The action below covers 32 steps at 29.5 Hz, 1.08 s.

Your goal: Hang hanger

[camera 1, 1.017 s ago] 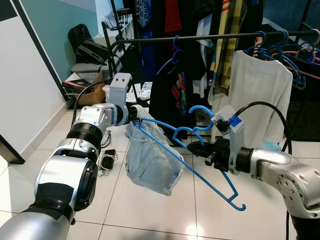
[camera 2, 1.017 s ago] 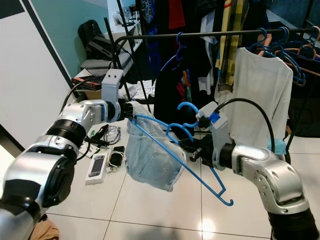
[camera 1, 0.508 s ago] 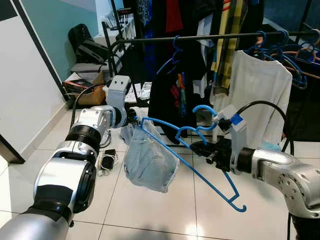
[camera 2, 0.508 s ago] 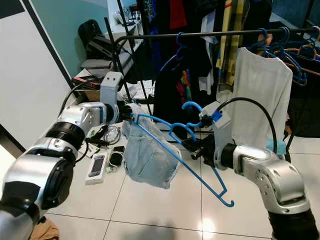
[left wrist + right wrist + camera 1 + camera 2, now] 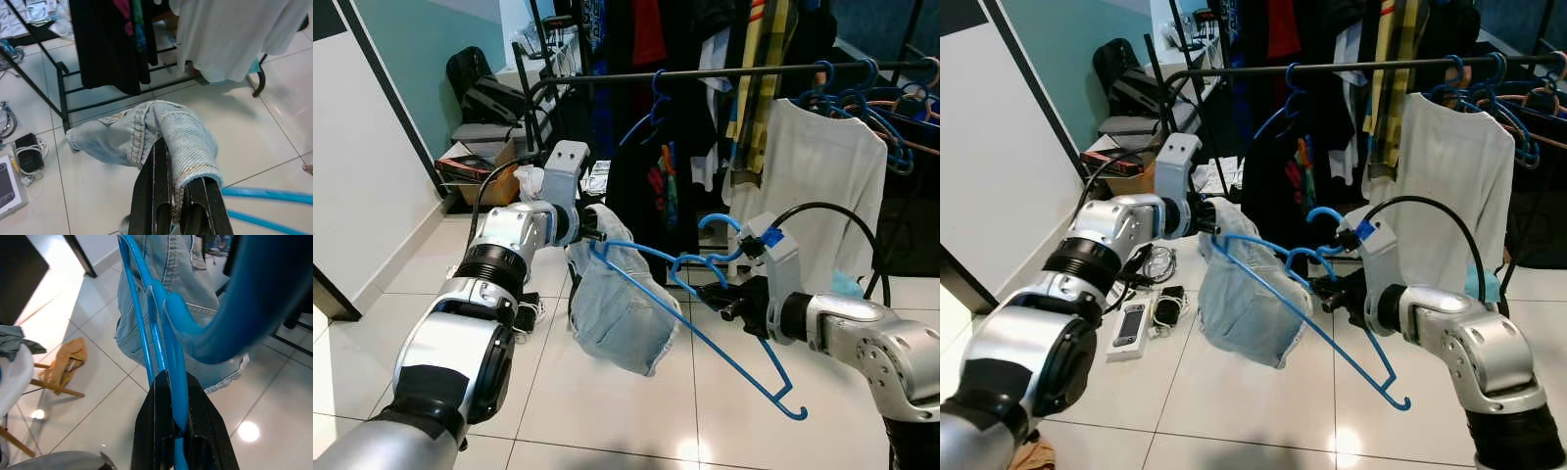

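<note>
So the blue hanger (image 5: 705, 313) is sitting in mid-air below and in front of the clothes rail (image 5: 724, 72), with a pair of light denim shorts (image 5: 617, 313) hanging from the left gripper behind its left end. Its long axis is running at a slant: the left end is up high, closer to the rail, and the right end is dipping down toward the tiled floor (image 5: 607, 411), away from the rail. The hook (image 5: 717, 223) is curling upward near the middle, pointing roughly at the rail but well short of it.

The right gripper (image 5: 724, 305) is clamping the hanger just under the hook. In the right wrist view the jaws are closed on the blue wire, with the hook arching right over them. The left gripper (image 5: 592, 227) is at the high end, and in its wrist view the jaws are pinching the denim waistband.

What matters for the next bit, I'd say: the rail is above and beyond the hook, and the right arm is the one nearer to it since it's holding the neck. The hanger would need lifting and levelling so the hook clears the bar and drops over it. There's a gap on the rail between the black t-shirt (image 5: 651, 176) and the white shirt (image 5: 822, 186) that looks like the likely spot. The shorts are held by the left gripper, not by the hanger.
</note>
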### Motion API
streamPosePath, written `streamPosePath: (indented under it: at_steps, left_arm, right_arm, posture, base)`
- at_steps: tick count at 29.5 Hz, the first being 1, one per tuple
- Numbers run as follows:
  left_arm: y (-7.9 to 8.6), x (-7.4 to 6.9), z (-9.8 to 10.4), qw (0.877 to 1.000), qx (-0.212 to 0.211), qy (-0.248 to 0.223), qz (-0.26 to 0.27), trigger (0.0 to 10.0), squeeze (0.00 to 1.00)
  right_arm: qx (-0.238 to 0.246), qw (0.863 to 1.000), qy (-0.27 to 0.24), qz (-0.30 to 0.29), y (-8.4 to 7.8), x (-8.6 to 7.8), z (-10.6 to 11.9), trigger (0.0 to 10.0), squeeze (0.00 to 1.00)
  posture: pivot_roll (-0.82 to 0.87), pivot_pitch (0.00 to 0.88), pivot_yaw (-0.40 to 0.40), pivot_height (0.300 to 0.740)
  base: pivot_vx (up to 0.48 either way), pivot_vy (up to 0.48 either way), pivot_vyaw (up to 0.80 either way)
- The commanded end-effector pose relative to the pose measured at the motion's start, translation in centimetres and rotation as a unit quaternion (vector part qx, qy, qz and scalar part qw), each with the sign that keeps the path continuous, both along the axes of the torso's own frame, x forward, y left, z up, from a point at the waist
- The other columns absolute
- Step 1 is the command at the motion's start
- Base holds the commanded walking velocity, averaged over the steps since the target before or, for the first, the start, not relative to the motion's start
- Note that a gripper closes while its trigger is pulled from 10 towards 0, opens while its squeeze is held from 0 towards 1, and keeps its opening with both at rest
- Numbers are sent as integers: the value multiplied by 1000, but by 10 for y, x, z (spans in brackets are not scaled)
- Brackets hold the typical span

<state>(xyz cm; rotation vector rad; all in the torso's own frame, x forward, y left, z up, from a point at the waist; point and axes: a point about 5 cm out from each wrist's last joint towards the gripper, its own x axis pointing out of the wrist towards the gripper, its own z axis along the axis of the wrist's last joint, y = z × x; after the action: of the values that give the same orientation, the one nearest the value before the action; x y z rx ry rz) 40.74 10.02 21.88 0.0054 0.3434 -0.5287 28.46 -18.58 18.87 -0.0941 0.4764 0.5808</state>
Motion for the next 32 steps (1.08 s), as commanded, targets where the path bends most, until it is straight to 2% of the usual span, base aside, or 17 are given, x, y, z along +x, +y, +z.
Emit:
streamPosePath:
  at_steps: [1, 7, 10, 13, 18, 20, 21, 23, 24, 25, 28, 30, 31, 32]
  left_arm:
    - [2, -1, -3, 1000, 1, 3, 1, 10000, 0]
    - [-4, -6, -16, 1000, 22, 10, -1, 10000, 0]
    - [-4, -8, -25, 999, 45, 7, 7, 10000, 0]
    - [-4, -7, -26, 999, 48, 5, 10, 10000, 0]
    - [-1, -7, -27, 998, 55, 0, 20, 10000, 0]
    - [12, -3, -22, 995, 77, -26, 54, 10000, 0]
    - [12, -3, -22, 995, 77, -26, 54, 10000, 0]
    - [24, 2, -12, 990, 95, -56, 83, 10000, 0]
    - [24, 2, -12, 990, 95, -56, 83, 10000, 0]
    - [28, 3, -8, 988, 105, -68, 91, 10000, 0]
    - [28, 3, -8, 988, 105, -68, 91, 10000, 0]
    - [32, 4, -5, 985, 120, -82, 98, 10000, 0]
    - [39, 5, -3, 977, 153, -100, 110, 10000, 0]
    - [41, 5, -4, 975, 163, -105, 113, 10000, 0]
  right_arm:
    - [-12, 1000, -4, -25, -2, 5, 1, 10000, 0]
    - [-4, 997, -36, -68, -3, 16, 8, 10000, 0]
    - [32, 997, -61, -39, 14, 17, 18, 10000, 0]
    - [39, 997, -62, -27, 18, 16, 20, 10000, 0]
    - [43, 998, -54, -7, 23, 13, 18, 10000, 0]
    - [31, 999, -9, 41, 31, -1, 5, 10000, 0]
    - [31, 999, -9, 41, 31, -1, 5, 10000, 0]
    - [-20, 999, 20, 17, 18, -3, -9, 10000, 0]
    - [-20, 999, 20, 17, 18, -3, -9, 10000, 0]
    - [-36, 999, 21, -1, 12, -2, -11, 10000, 0]
    - [-36, 999, 21, -1, 12, -2, -11, 10000, 0]
    - [-43, 999, 20, -11, 8, 0, -11, 10000, 0]
    - [-42, 999, 17, -13, 7, 0, -9, 10000, 0]
    - [-41, 999, 16, -13, 7, -1, -8, 10000, 0]
  posture:
    - [-77, 0, 130, 740]
    - [-78, 0, 130, 740]
    - [-79, 0, 130, 740]
    - [-79, 0, 129, 740]
    - [-81, 0, 128, 740]
    - [-83, 0, 127, 740]
    - [-83, 0, 127, 740]
    - [-85, 0, 128, 740]
    - [-85, 0, 128, 740]
    - [-85, 0, 129, 740]
    - [-85, 0, 129, 740]
    - [-87, 0, 130, 740]
    - [-89, 0, 131, 740]
    - [-89, 0, 131, 740]
  base:
    - [0, 0, 0]
    - [0, 0, 0]
    - [0, 0, 0]
    - [0, 0, 0]
    - [0, 0, 0]
    - [0, 0, 0]
    - [0, 0, 0]
    - [0, 0, 0]
    - [0, 0, 0]
    - [0, 0, 0]
    - [0, 0, 0]
    - [0, 0, 0]
    - [0, 0, 0]
    - [0, 0, 0]
